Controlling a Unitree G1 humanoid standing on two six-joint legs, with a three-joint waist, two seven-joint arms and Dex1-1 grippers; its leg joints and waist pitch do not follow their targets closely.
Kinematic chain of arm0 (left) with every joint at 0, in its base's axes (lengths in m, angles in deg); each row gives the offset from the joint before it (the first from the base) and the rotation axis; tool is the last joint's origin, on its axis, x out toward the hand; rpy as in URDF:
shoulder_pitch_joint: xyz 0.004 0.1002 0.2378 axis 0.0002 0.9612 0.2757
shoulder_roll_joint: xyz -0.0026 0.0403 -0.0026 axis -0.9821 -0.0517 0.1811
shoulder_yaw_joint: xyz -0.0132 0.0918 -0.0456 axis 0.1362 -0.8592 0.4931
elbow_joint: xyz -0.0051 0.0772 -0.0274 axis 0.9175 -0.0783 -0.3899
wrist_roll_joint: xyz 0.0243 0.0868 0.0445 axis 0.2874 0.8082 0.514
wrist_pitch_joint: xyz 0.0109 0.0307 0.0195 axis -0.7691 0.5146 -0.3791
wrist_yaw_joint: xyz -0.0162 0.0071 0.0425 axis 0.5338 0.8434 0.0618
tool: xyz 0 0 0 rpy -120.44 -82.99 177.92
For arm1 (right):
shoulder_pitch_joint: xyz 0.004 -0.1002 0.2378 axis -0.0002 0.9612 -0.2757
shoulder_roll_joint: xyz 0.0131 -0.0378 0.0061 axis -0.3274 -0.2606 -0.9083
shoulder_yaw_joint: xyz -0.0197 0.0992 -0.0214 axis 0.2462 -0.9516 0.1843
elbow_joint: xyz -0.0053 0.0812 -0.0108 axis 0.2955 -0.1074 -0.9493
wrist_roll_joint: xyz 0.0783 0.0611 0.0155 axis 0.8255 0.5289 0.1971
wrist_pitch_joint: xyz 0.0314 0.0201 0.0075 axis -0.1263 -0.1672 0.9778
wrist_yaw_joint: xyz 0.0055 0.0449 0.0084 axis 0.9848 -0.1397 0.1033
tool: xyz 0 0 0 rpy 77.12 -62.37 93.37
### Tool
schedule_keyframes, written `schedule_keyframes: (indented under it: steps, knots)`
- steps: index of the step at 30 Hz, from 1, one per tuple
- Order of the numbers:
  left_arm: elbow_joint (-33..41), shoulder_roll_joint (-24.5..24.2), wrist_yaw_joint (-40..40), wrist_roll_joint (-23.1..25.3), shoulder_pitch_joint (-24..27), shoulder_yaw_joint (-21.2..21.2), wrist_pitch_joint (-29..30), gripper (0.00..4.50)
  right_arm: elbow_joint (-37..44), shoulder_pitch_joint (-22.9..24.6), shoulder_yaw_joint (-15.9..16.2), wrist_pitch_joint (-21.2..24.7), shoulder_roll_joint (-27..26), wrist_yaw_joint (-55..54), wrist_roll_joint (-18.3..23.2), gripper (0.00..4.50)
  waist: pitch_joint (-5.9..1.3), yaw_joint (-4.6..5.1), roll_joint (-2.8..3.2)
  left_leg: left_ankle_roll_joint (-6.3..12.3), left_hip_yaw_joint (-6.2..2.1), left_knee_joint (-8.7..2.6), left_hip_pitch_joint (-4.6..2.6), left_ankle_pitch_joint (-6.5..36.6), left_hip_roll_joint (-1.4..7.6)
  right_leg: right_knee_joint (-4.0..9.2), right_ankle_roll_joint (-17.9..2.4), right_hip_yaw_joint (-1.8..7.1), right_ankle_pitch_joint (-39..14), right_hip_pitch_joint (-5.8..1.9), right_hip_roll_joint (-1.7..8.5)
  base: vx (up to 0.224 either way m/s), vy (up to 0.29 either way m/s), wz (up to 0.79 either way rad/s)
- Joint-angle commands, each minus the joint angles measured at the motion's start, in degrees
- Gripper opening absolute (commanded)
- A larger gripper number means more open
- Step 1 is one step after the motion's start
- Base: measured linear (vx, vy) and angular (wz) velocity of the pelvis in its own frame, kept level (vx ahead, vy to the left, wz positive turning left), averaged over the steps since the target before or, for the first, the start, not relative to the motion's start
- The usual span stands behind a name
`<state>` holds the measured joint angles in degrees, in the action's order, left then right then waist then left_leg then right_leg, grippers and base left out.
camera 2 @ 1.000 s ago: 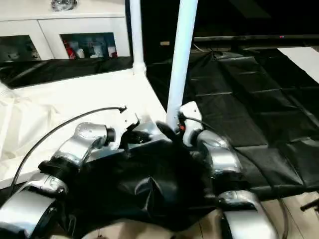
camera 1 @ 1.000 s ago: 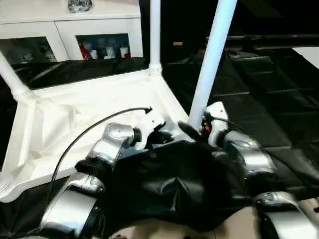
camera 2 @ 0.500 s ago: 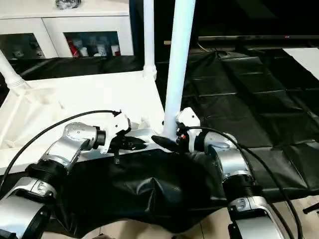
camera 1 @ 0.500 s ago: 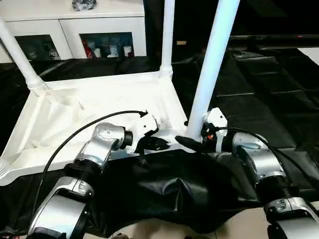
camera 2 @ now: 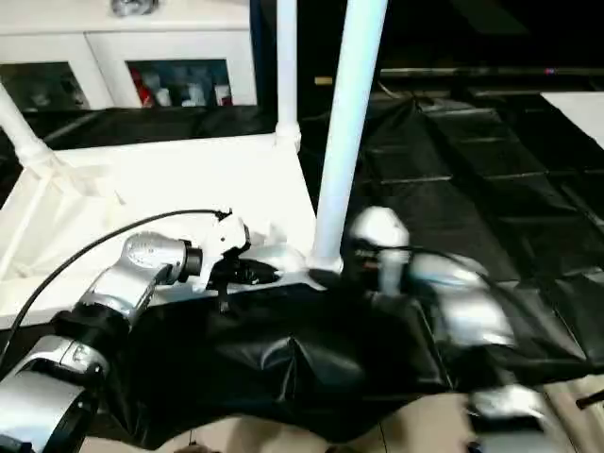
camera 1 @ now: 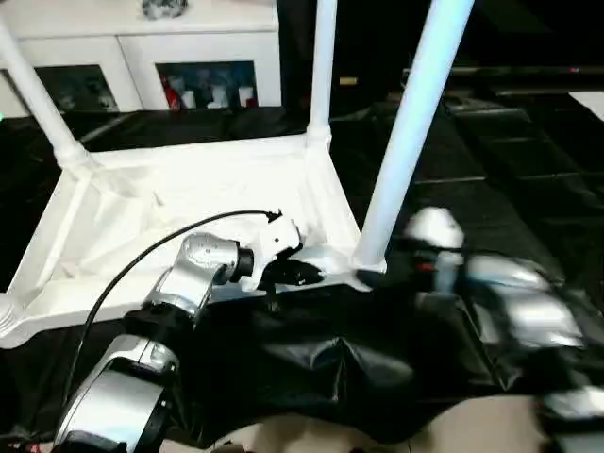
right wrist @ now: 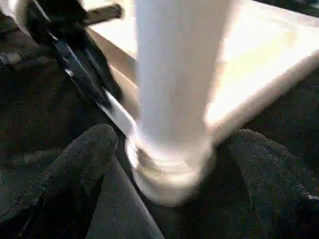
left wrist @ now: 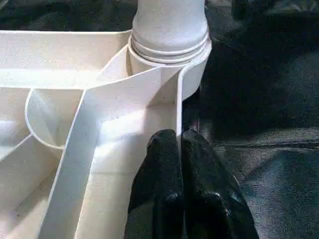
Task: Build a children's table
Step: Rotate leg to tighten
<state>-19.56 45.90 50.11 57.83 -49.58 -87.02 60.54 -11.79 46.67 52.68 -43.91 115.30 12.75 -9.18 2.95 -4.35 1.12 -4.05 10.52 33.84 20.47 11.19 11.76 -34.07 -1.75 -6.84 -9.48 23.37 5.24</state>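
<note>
The white tabletop (camera 1: 179, 203) lies upside down on black cloth, ribs facing up. Three white tube legs stand in its corner sockets: the near right leg (camera 1: 408, 142), the far right leg (camera 1: 323, 66) and the far left leg (camera 1: 36, 99). My left gripper (left wrist: 179, 144) is shut on the tabletop's thin rim wall, just beside the near right socket (left wrist: 169, 47). My right gripper (right wrist: 174, 142) is open, with one finger (right wrist: 84, 149) on each side of the near right leg's base, not touching it.
A white glass-door cabinet (camera 1: 142, 57) stands behind the tabletop. Black cloth (camera 1: 510, 151) covers the floor to the right and bunches in folds (camera 1: 349, 368) between my arms. The empty near left socket (camera 1: 5, 319) shows at the picture's edge.
My right gripper has drawn back from the leg's base toward the right and shows blurred. My left gripper stays on the rim. The camera shifted slightly.
</note>
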Motion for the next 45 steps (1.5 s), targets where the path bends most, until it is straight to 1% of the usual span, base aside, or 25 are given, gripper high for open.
schedule_keyframes:
  steps: [1, 3, 5, 9, 12, 14, 17, 18, 21, 22, 28, 30, 33, 34, 35, 36, 37, 38, 39, 40, 41, 42, 43, 44, 45]
  knots:
    - [1.83, 0.68, -1.62, -2.75, -0.23, 1.82, -1.39, 0.0, 0.72, 0.1, -1.56, -0.84, 0.79, -0.94, 0.72, 4.12, -4.06, -0.26, -1.38, 6.53, -0.24, -3.11, 0.24, 6.18, 1.28, 4.42, -8.87, 3.09, -16.64, -3.76, 3.46, 0.0, 0.0, 0.0]
    - [1.13, 1.14, -3.19, -2.48, -0.67, 2.04, -1.81, 0.0, 1.12, 0.77, -3.85, 0.64, 2.15, -1.36, 2.15, 4.12, -4.12, -0.23, -1.42, 6.8, -0.23, -3.04, 0.2, 5.84, 1.28, 4.33, -9.05, 3.08, -16.17, -3.73, 3.38, 0.0, 0.0, 0.0]
    - [1.03, 1.4, -3.64, -2.52, -0.77, 2.1, -1.81, 0.0, 2.39, 1.58, -4.08, 1.94, 2.67, -0.97, 3.24, 4.12, -4.21, -0.45, -1.43, 7.6, -0.25, -2.96, 0.28, 4.94, 1.37, 4.07, -9.64, 3.04, -14.08, -3.8, 3.29, 0.0, 0.0, 0.0]
    - [1.42, 1.74, -3.61, -2.65, -0.3, 1.82, -1.78, 0.0, 5.0, 3.56, -2.25, 1.94, 2.14, -0.93, 2.69, 4.12, -4.22, -0.47, -1.57, 8.13, -0.19, -2.84, 0.37, 4.74, 1.29, 4.15, -9.54, 2.93, -13.82, -3.75, 3.32, 0.0, 0.0, 0.0]
    - [2.18, 1.73, -3.47, -2.74, 0.37, 1.43, -1.73, 0.0, 5.58, 3.44, -1.17, 2.21, 0.25, -1.93, 2.55, 4.12, -4.18, -0.33, -1.47, 7.71, -0.25, -2.92, 0.37, 5.21, 1.3, 4.26, -9.22, 2.87, -15.35, -3.67, 3.37, 0.0, 0.0, 0.0]
    - [2.53, 1.64, -3.92, -2.54, 0.68, 1.25, -1.93, 0.0, 5.96, 3.27, -0.66, 3.39, -0.55, -2.04, 2.99, 4.12, -4.16, -0.31, -1.66, 7.44, -0.31, -3.01, 0.27, 5.57, 1.44, 4.26, -9.08, 2.91, -15.92, -3.6, 3.41, 0.0, 0.0, 0.0]
    - [3.64, 1.53, -3.44, -2.84, 1.55, 1.03, -1.1, 0.0, 4.92, 1.96, -1.01, 5.93, -2.71, -5.17, 3.57, 4.49, -4.29, -0.43, -1.52, 7.54, -0.35, -2.99, 0.24, 4.44, 1.59, 3.89, -9.91, 3.07, -13.61, -3.61, 3.42, 0.0, 0.0, 0.0]
    - [3.88, 1.51, -3.35, -2.85, 1.76, 0.96, -1.08, 0.0, 4.67, 1.7, -1.03, 5.34, -3.12, -5.82, 3.29, 4.49, -4.31, -0.24, -1.49, 7.51, -0.41, -3.02, 0.47, 3.66, 1.55, 3.68, -10.29, 3.07, -12.46, -3.69, 3.45, 0.0, 0.0, 0.0]
    - [4.26, 1.47, -3.47, -2.78, 2.08, 0.89, -1.13, 0.0, 4.4, 1.48, -0.39, 3.74, -3.51, -7.27, 1.93, 4.49, -4.46, -0.36, -1.46, 7.5, -0.34, -2.87, 0.36, 2.66, 1.52, 3.36, -10.69, 3.21, -10.56, -3.66, 3.52, 0.0, 0.0, 0.0]
    - [4.44, 1.48, -3.78, -2.69, 2.22, 0.89, -1.09, 0.0, 4.33, 1.43, 0.43, 2.84, -3.69, -7.76, 0.88, 4.49, -4.47, -0.34, -1.68, 7.6, -0.29, -2.82, 0.4, 2.39, 1.47, 3.29, -10.72, 3.23, -10.02, -3.66, 3.46, 0.0, 0.0, 0.0]
    - [4.55, 2.07, -8.56, -2.91, 1.58, 2.67, -0.62, 0.0, 6.56, 2.73, 1.39, 4.38, -3.41, -6.48, 1.45, 4.49, -4.4, -0.5, -1.77, 8.36, -0.27, -2.7, 0.64, 2.16, 1.44, 3.19, -10.54, 3.19, -9.82, -3.72, 3.49, 0.0, 0.0, 0.0]
    - [7.87, 2.0, -8.04, -5.07, 2.7, 4.08, 1.35, 0.44, 8.19, 4.09, 1.4, 4.53, -3.14, -6.96, 1.79, 4.5, -4.38, -0.4, -1.69, 8.04, -0.29, -2.71, 0.67, 2.66, 1.46, 3.33, -10.02, 3.21, -10.85, -3.79, 3.58, 0.0, 0.0, 0.0]
    - [12.78, 1.51, -6.99, -7.29, 5.01, 5.26, 4.02, 0.66, 9.82, 5.57, 0.48, 4.66, -3.1, -8.55, 2.37, 4.5, -4.61, -0.49, -1.4, 8.28, -0.31, -2.57, 0.7, 1.3, 1.68, 2.8, -11.98, 3.3, -7.39, -3.63, 3.6, 0.0, 0.0, 0.0]
    - [16.03, 1.02, -7.9, -7.91, 7.21, 6.19, 3.94, 0.77, 11.43, 6.87, -0.44, 4.74, -3.47, -10.41, 2.62, 4.5, -4.55, -0.47, -1.05, 8.37, -0.29, -2.59, 0.55, 1.58, 1.67, 2.91, -12.14, 3.24, -7.44, -3.41, 3.39, 0.0, 0.0, 0.0]
    - [17.04, 0.97, -8.24, -8.33, 7.9, 6.61, 4.2, 0.84, 12.19, 7.37, -0.71, 5.0, -3.7, -10.88, 2.87, 4.5, -4.29, -0.31, -1.08, 8.21, -0.33, -2.77, 0.44, 2.78, 1.81, 3.11, -12.18, 3.23, -7.69, -3.33, 3.29, 0.0, 0.0, 0.0]
    - [19.04, 0.88, -9.04, -9.12, 9.26, 7.5, 4.67, 0.87, 13.76, 8.38, -1.27, 5.57, -4.23, -12.0, 3.34, 4.5, -4.39, -0.33, -1.13, 7.93, -0.36, -2.75, 0.35, 3.14, 1.86, 3.0, -12.05, 3.27, -7.81, -3.48, 3.34, 0.0, 0.0, 0.0]
    - [21.82, 0.78, -10.38, -10.1, 11.22, 8.8, 5.38, 0.96, 15.97, 9.75, -2.19, 6.68, -5.39, -14.21, 3.99, 4.5, -4.2, -0.26, -0.86, 7.42, -0.41, -2.9, 0.43, 3.77, 2.05, 3.04, -11.8, 3.42, -8.13, -3.54, 3.43, 0.0, 0.0, 0.0]
    - [23.9, 0.69, -11.51, -10.68, 12.63, 9.67, 6.26, 1.09, 17.68, 10.79, -2.65, 7.26, -6.37, -15.7, 4.41, 4.5, -4.08, -0.22, -0.93, 7.34, -0.35, -3.0, 0.41, 4.78, 1.98, 3.39, -11.54, 3.31, -9.57, -3.39, 3.42, 0.0, 0.0, 0.0]
    - [25.31, 0.64, -12.28, -10.98, 13.63, 10.19, 6.82, 1.21, 18.85, 11.56, -2.92, 7.56, -7.01, -16.64, 4.66, 4.5, -4.07, -0.17, -0.65, 6.43, -0.33, -3.09, 0.13, 6.44, 1.91, 3.79, -10.72, 3.26, -12.23, -3.33, 3.33, 0.0, 0.0, 0.0]
    - [26.29, 0.59, -12.68, -11.19, 14.21, 10.4, 7.43, 1.31, 19.54, 12.0, -2.96, 7.74, -7.25, -17.08, 4.84, 4.5, -4.01, -0.1, -0.73, 5.96, -0.35, -3.15, 0.13, 6.85, 1.92, 3.82, -10.38, 3.26, -13.04, -3.31, 3.32, 0.0, 0.0, 0.0]
    - [28.93, 1.42, -16.74, -11.26, 15.8, 12.66, 8.39, 1.31, 21.08, 13.21, -3.64, 8.54, -8.75, -20.47, 4.48, 4.5, -3.84, 0.02, -0.58, 4.63, -0.39, -3.36, 0.08, 8.26, 1.89, 4.13, -9.08, 3.25, -15.68, -3.2, 3.17, 0.0, 0.0, 0.0]
    - [31.6, 2.31, -20.72, -10.92, 17.49, 14.49, 8.7, 1.41, 22.57, 14.5, -4.1, 8.98, -10.04, -23.02, 4.47, 4.5, -3.73, 0.06, -0.59, 4.35, -0.45, -3.44, 0.15, 8.74, 1.92, 4.34, -8.76, 3.21, -16.48, -3.21, 3.23, 0.0, 0.0, 0.0]
    - [31.6, 2.31, -20.72, -10.92, 17.49, 14.49, 8.7, 1.54, 22.57, 14.5, -4.1, 8.98, -10.04, -23.02, 4.47, 4.5, -3.62, 0.14, -0.71, 3.64, -0.49, -3.53, 0.09, 9.97, 1.93, 4.66, -7.89, 3.09, -18.73, -3.12, 3.28, 0.0, 0.0, 0.0]
    - [37.63, 4.06, -27.32, -9.95, 21.77, 17.14, 11.36, 1.65, 25.89, 17.26, -5.15, 10.4, -12.86, -27.99, 4.88, 4.5, -3.52, 0.36, -0.99, 2.96, -0.53, -3.69, 0.15, 10.48, 2.16, 4.63, -7.4, 3.18, -19.4, -3.17, 3.29, 0.0, 0.0, 0.0]
    - [40.23, 4.99, -29.58, -9.3, 24.01, 17.79, 11.27, 1.7, 27.5, 18.58, -5.25, 10.9, -13.93, -29.49, 5.09, 4.5, -3.43, 0.38, -0.89, 2.95, -0.59, -3.76, 0.12, 10.88, 2.15, 4.79, -7.13, 3.13, -20.21, -3.07, 3.35, 0.0, 0.0, 0.0]
